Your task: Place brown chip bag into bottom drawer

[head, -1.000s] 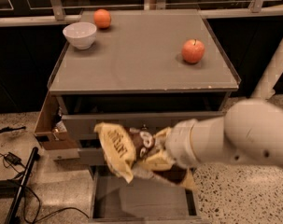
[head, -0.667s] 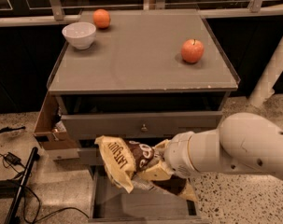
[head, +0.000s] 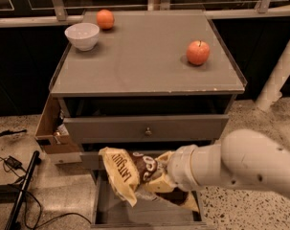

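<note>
The brown chip bag (head: 128, 172), tan-yellow at its ends and dark brown in the middle, hangs in my gripper (head: 156, 175) just above the open bottom drawer (head: 102, 210). The gripper is shut on the bag's middle and right part, with my white arm (head: 240, 166) reaching in from the right. The bag's left end sticks out and droops over the drawer's left side. The drawer is pulled out at the bottom of the frame, a shallow grey tray, partly hidden by the bag and arm.
The grey cabinet top (head: 144, 56) holds a white bowl (head: 82, 35), an orange (head: 105, 19) and a red apple (head: 198, 52). A knobbed drawer (head: 147, 128) sits above. A cardboard box (head: 51, 128) and cables (head: 15, 176) lie at the left.
The arm and bag have moved down and slightly right, lowering the bag closer to the open bottom drawer.
</note>
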Motion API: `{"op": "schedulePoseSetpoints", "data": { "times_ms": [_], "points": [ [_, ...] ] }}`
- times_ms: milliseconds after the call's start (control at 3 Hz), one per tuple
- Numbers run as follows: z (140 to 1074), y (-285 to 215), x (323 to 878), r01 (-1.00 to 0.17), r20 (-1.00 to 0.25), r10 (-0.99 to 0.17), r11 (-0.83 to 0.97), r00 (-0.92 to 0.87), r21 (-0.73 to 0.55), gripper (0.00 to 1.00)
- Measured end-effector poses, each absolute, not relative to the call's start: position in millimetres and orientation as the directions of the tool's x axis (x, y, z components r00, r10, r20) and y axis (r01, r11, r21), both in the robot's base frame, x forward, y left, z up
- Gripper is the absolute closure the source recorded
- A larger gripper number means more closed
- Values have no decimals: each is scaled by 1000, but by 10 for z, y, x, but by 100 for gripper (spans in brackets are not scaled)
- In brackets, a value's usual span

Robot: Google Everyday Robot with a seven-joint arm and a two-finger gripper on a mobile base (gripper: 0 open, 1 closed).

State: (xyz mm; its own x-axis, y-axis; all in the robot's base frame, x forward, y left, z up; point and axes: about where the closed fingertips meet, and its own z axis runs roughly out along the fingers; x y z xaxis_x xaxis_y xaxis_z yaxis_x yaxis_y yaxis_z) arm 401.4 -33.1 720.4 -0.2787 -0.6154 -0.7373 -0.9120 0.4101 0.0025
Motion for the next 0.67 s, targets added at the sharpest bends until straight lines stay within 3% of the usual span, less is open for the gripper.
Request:
{"op": "schedulePoseSetpoints", "data": {
  "times_ms": [667],
  "points": [
    [5607, -101, 4030, -940, -763, -610, 342, -213, -11, 100]
  ]
}}
